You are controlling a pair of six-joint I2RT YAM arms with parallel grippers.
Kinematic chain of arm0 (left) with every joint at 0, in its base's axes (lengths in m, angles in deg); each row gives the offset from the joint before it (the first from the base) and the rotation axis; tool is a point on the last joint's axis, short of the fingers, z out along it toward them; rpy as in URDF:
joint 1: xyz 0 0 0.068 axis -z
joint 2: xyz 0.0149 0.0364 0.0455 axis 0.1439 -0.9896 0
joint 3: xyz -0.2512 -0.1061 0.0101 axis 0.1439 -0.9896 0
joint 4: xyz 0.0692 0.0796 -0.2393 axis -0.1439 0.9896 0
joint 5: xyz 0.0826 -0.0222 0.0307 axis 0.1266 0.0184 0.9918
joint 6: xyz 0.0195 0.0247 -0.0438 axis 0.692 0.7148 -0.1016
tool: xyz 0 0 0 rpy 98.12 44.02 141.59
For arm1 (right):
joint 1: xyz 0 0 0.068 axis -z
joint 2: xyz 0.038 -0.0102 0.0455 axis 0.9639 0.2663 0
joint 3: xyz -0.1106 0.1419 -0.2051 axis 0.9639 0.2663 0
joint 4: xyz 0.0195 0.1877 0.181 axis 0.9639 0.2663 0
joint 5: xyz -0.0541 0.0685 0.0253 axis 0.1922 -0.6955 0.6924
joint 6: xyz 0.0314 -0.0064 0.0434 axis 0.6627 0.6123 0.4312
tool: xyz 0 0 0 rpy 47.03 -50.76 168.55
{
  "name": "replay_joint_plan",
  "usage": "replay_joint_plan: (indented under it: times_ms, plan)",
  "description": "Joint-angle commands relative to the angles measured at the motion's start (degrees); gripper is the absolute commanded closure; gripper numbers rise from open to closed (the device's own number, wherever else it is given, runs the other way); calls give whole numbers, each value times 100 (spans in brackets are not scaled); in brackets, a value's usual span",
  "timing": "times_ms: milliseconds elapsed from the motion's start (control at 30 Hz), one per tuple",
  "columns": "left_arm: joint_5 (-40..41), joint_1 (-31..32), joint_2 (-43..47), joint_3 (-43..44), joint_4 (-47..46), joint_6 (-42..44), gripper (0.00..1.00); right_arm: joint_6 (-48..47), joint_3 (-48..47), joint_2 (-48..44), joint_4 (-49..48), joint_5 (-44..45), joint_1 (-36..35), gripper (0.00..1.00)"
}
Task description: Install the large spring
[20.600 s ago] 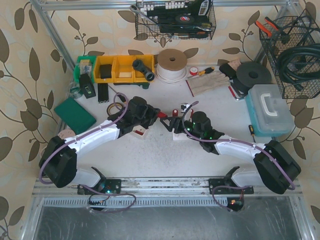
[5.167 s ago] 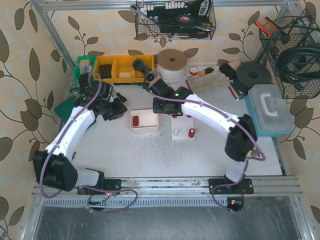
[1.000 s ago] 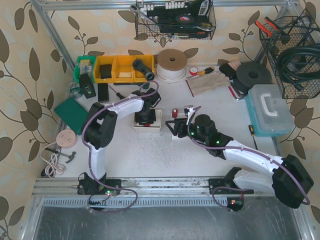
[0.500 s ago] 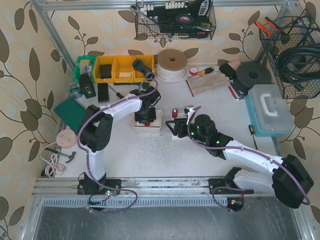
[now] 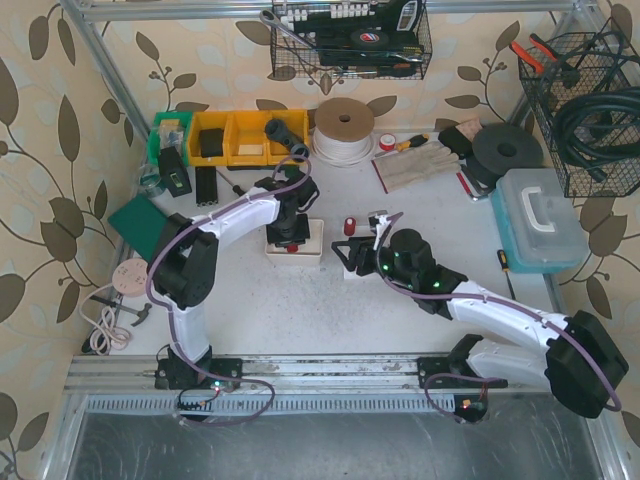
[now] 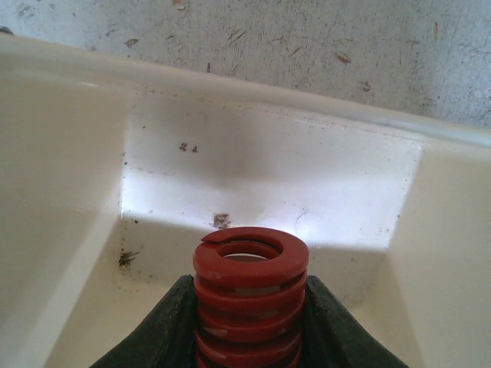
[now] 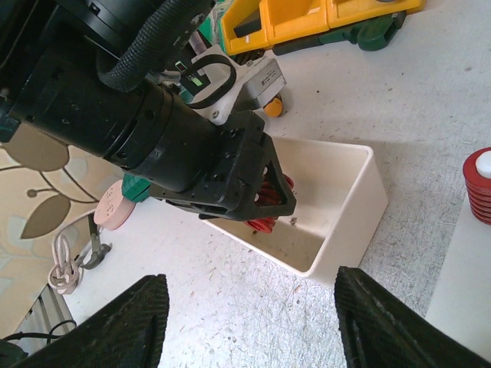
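Fig.: R gripper [image 7: 249,291] nearest us, jaws wide apart, empty, unmoved. Beyond, L gripper [image 6: 249,307] has just clamped on the large red coil spring [image 6: 250,264] inside the cream plastic tray [image 6: 69,192]; its arm has swung. We judge: pick secured, lift & install pending.

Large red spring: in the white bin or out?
In. The left gripper is shut on the red spring, with the walls and floor of the white bin around it.

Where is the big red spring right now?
In the left wrist view the big red spring is pinched in the left end effector, down inside the white tray.
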Motion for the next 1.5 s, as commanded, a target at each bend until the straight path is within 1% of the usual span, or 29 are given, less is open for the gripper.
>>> replay_joint_plan:
  times_ms: [0, 167, 500, 1133, 1267, 1300, 1467]
  plan:
    - [102, 91, 433, 38, 259, -149, 100, -12, 92, -203, 5, -94, 30, 40]
    - [220, 128, 486, 164, 434, -181, 100, -33, 120, -329, 65, -85, 25, 40]
    - [317, 192, 625, 152, 536, -199, 100, -34, 128, -355, 71, -92, 26, 40]
    - [159, 192, 842, 166, 352, -199, 100, 10, 80, -189, 114, -13, 27, 41]
    - [72, 192, 927, 11, 227, -199, 100, 36, 111, -214, 119, 55, 25, 41]
    - [42, 192, 972, -69, 149, -364, 100, 35, 99, -192, 118, 52, 27, 41]
    - [-2, 194, 1079, -176, -15, -472, 100, 27, 39, -89, 143, -3, 17, 41]
